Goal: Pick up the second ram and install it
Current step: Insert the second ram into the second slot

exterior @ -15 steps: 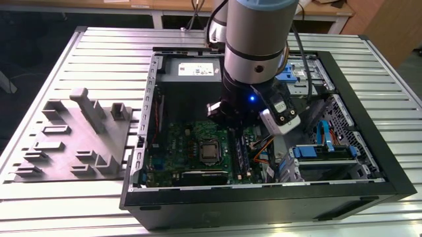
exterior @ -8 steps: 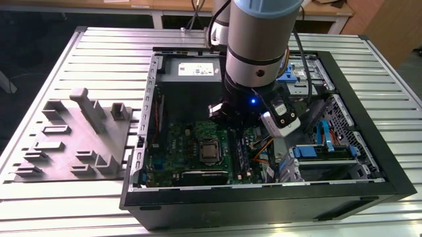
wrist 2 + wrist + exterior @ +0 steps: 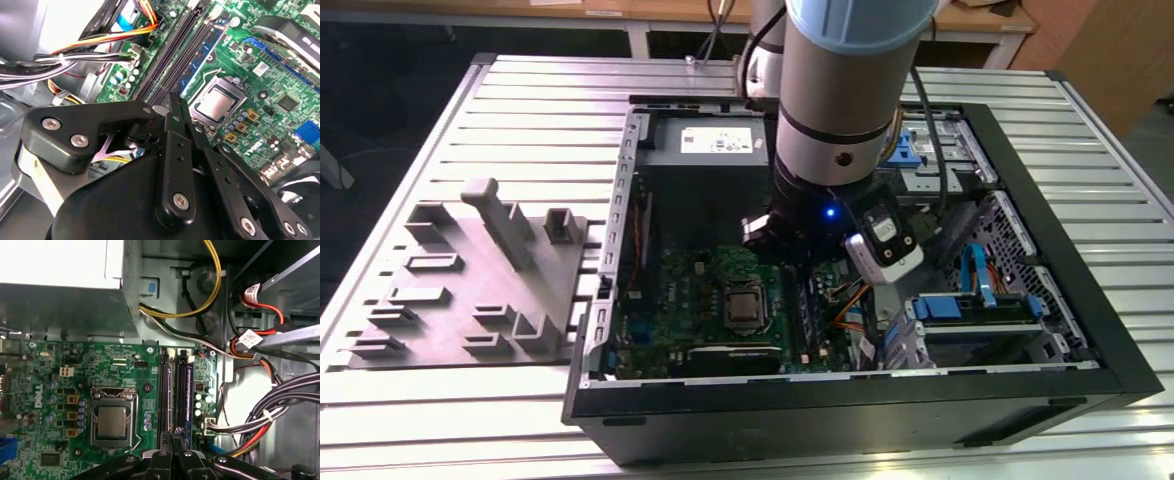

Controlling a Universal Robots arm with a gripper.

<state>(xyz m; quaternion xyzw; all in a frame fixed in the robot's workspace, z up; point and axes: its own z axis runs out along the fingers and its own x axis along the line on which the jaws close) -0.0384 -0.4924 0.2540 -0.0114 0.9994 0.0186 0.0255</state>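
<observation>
Tool with two fingers pressed together over memory slots, one green motherboard, one processor, one grey tray

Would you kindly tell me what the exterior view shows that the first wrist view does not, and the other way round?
The exterior view adds the grey tray on the slatted table, the arm and the whole computer case. The first wrist view adds a closer look at the memory slots and a yellow cable. Both share the green motherboard and its processor socket.
</observation>
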